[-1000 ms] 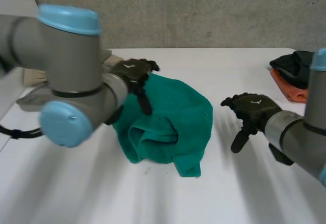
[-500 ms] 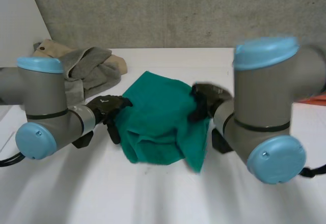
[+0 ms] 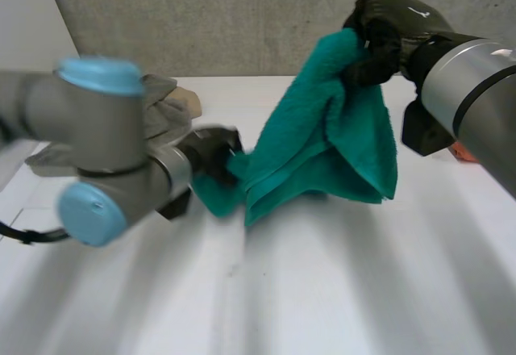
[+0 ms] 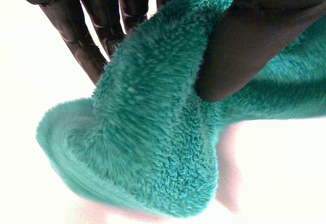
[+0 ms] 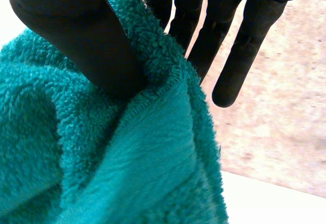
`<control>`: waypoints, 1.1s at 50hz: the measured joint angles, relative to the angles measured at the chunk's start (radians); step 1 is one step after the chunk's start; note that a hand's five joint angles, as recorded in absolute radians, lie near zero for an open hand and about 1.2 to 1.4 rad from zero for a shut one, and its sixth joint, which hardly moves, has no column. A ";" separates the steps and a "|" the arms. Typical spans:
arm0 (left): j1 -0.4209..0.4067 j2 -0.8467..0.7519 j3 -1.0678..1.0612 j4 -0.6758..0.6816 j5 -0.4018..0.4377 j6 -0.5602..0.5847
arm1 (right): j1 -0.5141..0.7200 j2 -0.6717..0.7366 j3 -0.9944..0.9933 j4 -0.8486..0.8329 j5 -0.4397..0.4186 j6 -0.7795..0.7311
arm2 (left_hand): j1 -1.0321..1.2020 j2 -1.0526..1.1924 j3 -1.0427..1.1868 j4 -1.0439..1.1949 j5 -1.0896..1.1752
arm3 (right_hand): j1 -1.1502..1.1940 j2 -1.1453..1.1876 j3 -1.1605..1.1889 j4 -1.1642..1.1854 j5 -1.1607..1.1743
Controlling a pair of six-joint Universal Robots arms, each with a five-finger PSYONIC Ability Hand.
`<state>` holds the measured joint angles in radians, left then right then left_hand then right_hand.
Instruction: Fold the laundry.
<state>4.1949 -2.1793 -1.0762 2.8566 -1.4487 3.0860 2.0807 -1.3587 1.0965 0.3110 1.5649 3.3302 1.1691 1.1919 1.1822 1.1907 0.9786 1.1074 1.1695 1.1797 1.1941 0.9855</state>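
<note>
A teal towel (image 3: 339,141) is stretched between both hands above the white table (image 3: 322,290). My right hand (image 3: 387,32) holds its upper end high at the back, thumb (image 5: 86,35) pinching the towel's (image 5: 102,158) hemmed edge against the fingers (image 5: 239,46). Low down near the table, my left hand (image 3: 211,152) grips the other end; the thumb (image 4: 254,46) presses the fluffy cloth (image 4: 153,142) against the fingers (image 4: 86,40). The towel sags in folds between the two hands.
A heap of grey and beige laundry (image 3: 165,101) lies at the back left behind my left arm (image 3: 105,161). An orange cloth (image 3: 461,150) peeks out under my right arm at the right. A concrete wall (image 3: 201,16) stands behind the table.
Both hands closed on the towel. The right hand lifted its end high up and back; the left hand stayed low with the other end, pulling the towel out of its heap.
</note>
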 measured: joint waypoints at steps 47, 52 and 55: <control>0.150 0.109 -0.017 -0.095 -0.180 0.265 | -0.149 0.376 -0.029 0.023 -0.021 -0.574 | -0.977 -0.985 -0.975 -0.993 -0.929 | -0.889 -0.963 -0.972 -0.988 -0.938; 0.169 0.209 -0.263 0.018 -0.182 0.328 | -0.196 0.361 0.029 0.140 -0.065 -0.565 | -0.977 -0.985 -0.975 -0.993 -0.929 | -0.884 -0.960 -0.961 -0.969 -0.932; 0.163 0.216 -0.359 0.070 -0.190 0.371 | -0.211 0.375 0.062 0.153 -0.089 -0.561 | -0.977 -0.985 -0.975 -0.993 -0.929 | -0.884 -0.960 -0.946 -0.961 -0.922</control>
<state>4.3574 -1.9629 -1.4351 2.9266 -1.6386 3.4570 1.8698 -0.9833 1.1584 0.4636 1.4756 2.7688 0.1917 0.2066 0.2076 0.1977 0.0495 0.2232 0.2095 0.2342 0.2335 0.0638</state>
